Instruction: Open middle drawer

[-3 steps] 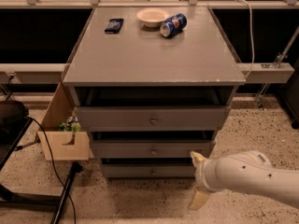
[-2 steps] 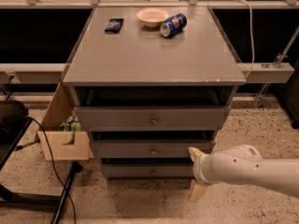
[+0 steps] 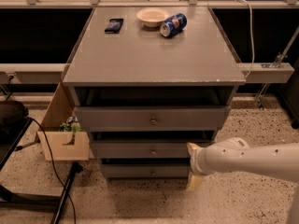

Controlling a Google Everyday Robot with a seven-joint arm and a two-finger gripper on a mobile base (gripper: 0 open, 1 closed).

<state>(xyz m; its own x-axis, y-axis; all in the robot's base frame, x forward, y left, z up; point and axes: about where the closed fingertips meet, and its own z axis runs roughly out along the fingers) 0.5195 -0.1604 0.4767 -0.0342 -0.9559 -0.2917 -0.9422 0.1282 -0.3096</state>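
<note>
Camera view: middle drawer (image 3: 126, 149) is second down below the tabletop's (image 3: 149, 55) front edge. The gripper (image 3: 192, 164) is under the front right corner at the drawer's right end, fingers spread, gripping nothing. Bowl (image 3: 152, 17) and can (image 3: 173, 24) lie by the back edge, phone (image 3: 114, 25) toward the back left corner.

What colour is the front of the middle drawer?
The middle drawer is grey, seen in the camera view; the gripper is at its right end.
</note>
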